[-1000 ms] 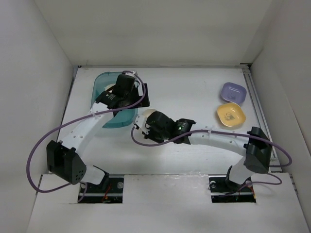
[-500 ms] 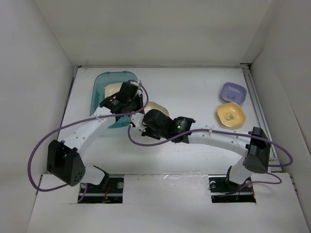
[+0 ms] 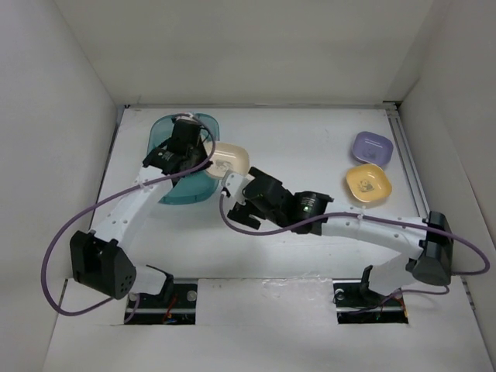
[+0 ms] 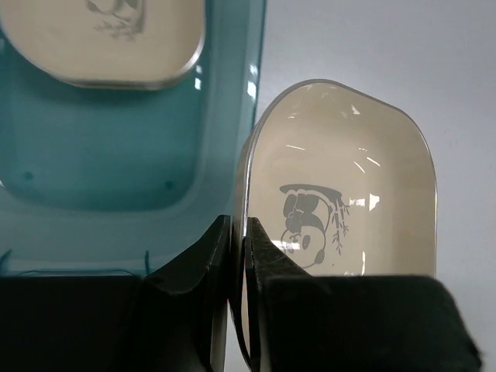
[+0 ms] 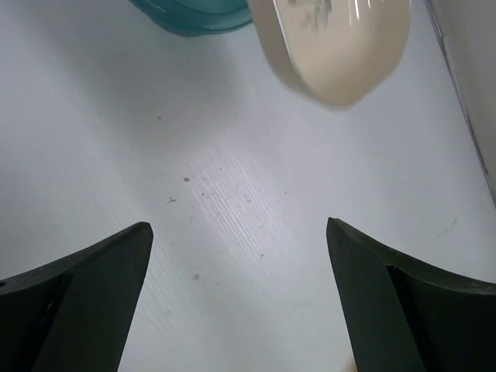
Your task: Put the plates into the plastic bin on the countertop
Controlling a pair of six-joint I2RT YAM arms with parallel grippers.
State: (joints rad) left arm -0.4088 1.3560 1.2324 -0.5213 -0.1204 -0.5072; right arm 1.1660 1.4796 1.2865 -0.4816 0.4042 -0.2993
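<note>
Top view: translucent teal bin (image 3: pixel 174 186) sat upper left on the matte white worktop (image 3: pixel 310 132). Left pincer (image 3: pixel 209 160) held a glossy cream plate (image 3: pixel 230 159) just outside the bin's right rim. Right pincer (image 3: pixel 235 203) sat below it at centre. Lavender plate (image 3: pixel 373 146) and yellow plate (image 3: pixel 368 184), both rounded squares, lay far right.

Left wrist: fingers clamped narrow on the cream plate's thin rim, panda print inside. Second cream plate (image 4: pixel 108 39) lay in the bin, upper left.

Right wrist: black fingers spread wide, holding nothing, over finely scratched worktop.
</note>
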